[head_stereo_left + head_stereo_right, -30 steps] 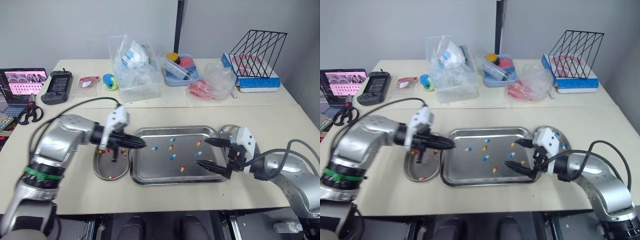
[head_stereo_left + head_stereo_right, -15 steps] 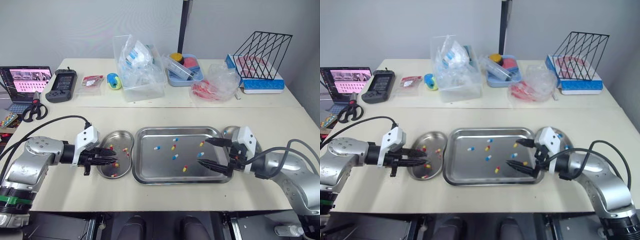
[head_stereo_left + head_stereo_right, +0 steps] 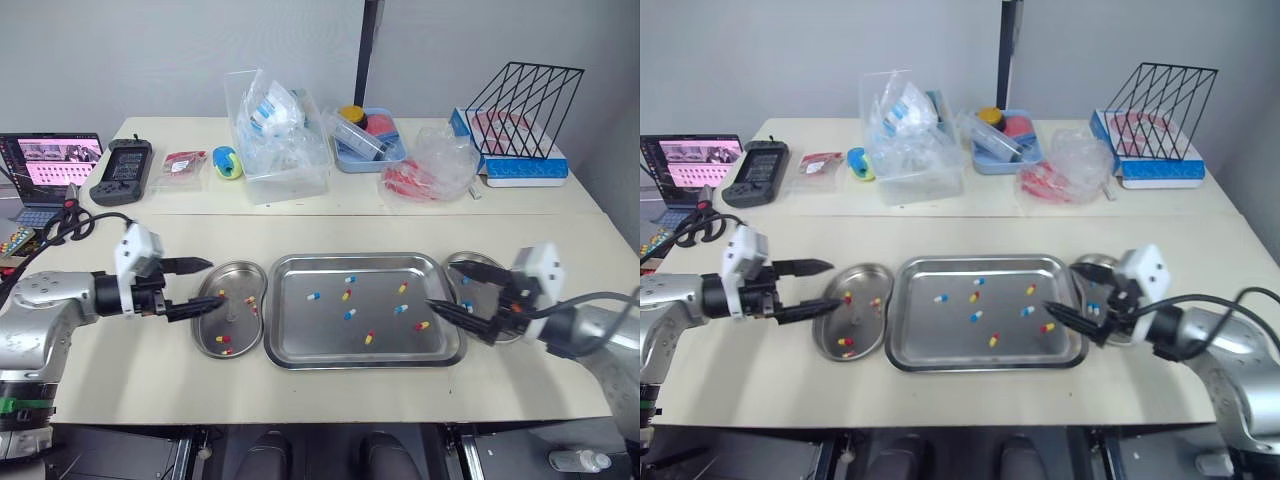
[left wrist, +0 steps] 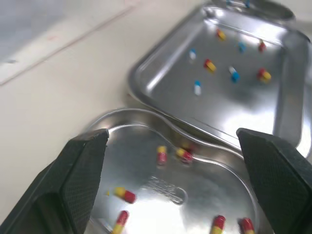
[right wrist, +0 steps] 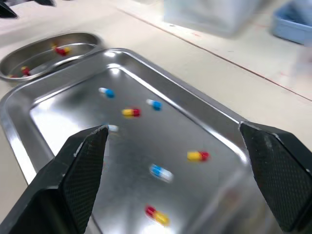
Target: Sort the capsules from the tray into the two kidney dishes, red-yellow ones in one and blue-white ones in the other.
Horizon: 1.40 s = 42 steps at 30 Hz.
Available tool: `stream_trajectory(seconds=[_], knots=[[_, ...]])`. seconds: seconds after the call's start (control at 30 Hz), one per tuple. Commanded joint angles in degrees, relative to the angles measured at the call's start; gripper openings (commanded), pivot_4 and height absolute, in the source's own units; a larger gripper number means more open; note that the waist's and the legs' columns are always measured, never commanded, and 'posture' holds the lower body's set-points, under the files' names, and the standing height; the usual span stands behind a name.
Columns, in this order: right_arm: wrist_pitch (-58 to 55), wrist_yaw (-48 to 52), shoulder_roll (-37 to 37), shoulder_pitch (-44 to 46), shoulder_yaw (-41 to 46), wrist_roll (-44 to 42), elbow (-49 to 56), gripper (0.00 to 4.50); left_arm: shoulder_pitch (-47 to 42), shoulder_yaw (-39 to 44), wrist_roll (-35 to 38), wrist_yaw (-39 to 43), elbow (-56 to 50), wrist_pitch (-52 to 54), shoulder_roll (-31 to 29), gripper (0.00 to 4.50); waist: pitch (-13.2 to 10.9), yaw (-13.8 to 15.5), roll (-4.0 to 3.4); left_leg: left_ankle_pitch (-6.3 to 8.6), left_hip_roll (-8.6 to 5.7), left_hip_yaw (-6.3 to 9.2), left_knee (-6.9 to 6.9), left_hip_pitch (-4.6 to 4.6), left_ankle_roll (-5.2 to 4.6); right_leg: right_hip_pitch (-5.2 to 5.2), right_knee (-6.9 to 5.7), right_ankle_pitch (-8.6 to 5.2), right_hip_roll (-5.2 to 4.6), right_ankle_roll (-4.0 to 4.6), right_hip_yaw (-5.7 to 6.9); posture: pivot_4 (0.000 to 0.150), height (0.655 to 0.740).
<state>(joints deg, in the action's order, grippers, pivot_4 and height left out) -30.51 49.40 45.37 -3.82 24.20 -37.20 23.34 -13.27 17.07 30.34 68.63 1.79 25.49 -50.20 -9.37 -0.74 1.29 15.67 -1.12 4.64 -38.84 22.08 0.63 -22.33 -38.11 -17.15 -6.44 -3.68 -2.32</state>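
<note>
Left end effector (image 3: 215, 284) and right end effector (image 3: 447, 284) drew back, spread apart; left dish (image 3: 243, 267) holds red-yellow capsules (image 3: 224, 340), tray (image 3: 350, 258) mixed.

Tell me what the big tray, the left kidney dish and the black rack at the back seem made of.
Tray: likely stainless steel, polished; it reflects light brightly.
Kidney dish: seemingly the same shiny metal, with bright glints.
Rack: thin black wire, probably coated metal, matte.
</note>
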Motion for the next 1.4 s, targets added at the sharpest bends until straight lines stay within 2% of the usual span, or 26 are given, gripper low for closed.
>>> stream_trajectory(seconds=[0.03, 0.2, 0.37, 0.73, 1.4], knots=[[0.5, -1.9, -1.4, -4.3, 11.0, -2.4, 0.1, 4.50, 3.8, 6.6, -0.8, -4.8, 2.0, -2.2, 0.0, 4.44, 0.0, 0.0, 0.00, 0.00, 0.00, -0.01, 0.02, -0.02, 0.00, 0.00, 0.00, 0.00, 0.00, 0.00, -0.03, 0.150, 0.7275], [3.2, -1.5, -3.3, -11.6, 19.0, -0.4, -3.4, 4.50, 12.0, 13.8, -1.8, -9.5, 4.5, -6.5, 2.1, 4.44, 0.0, -0.1, 0.00, 0.00, 0.02, -0.05, 0.12, -0.12, 0.00, 0.03, 0.02, 0.00, -0.01, 0.00, -0.07, 0.150, 0.7275], [6.4, -1.5, -4.3, -14.8, 21.7, 1.6, -8.1, 4.50, 17.1, 17.2, -3.5, -11.9, 8.9, -11.7, 3.2, 4.44, 0.0, 0.0, 0.00, 0.01, 0.03, -0.10, 0.11, -0.19, -0.02, 0.10, 0.03, 0.00, -0.02, 0.00, -0.10, 0.150, 0.7275], [8.6, -2.7, -6.5, -15.7, 20.6, 2.2, -9.4, 4.50, 17.7, 16.5, -2.1, -12.7, 6.9, -12.7, 4.3, 4.44, 0.0, -0.1, -0.01, 0.01, 0.02, -0.08, 0.13, -0.20, -0.01, 0.14, 0.02, 0.00, -0.04, 0.00, -0.10, 0.150, 0.7275], [6.1, -3.5, -4.6, -11.3, 16.9, 1.3, -8.3, 4.50, 17.8, 16.4, -0.7, -13.8, 1.2, -10.4, 5.8, 4.44, 0.0, 0.0, -0.02, 0.01, 0.02, -0.08, 0.13, -0.19, -0.01, 0.14, 0.02, 0.00, -0.04, 0.00, -0.09, 0.150, 0.7275]])
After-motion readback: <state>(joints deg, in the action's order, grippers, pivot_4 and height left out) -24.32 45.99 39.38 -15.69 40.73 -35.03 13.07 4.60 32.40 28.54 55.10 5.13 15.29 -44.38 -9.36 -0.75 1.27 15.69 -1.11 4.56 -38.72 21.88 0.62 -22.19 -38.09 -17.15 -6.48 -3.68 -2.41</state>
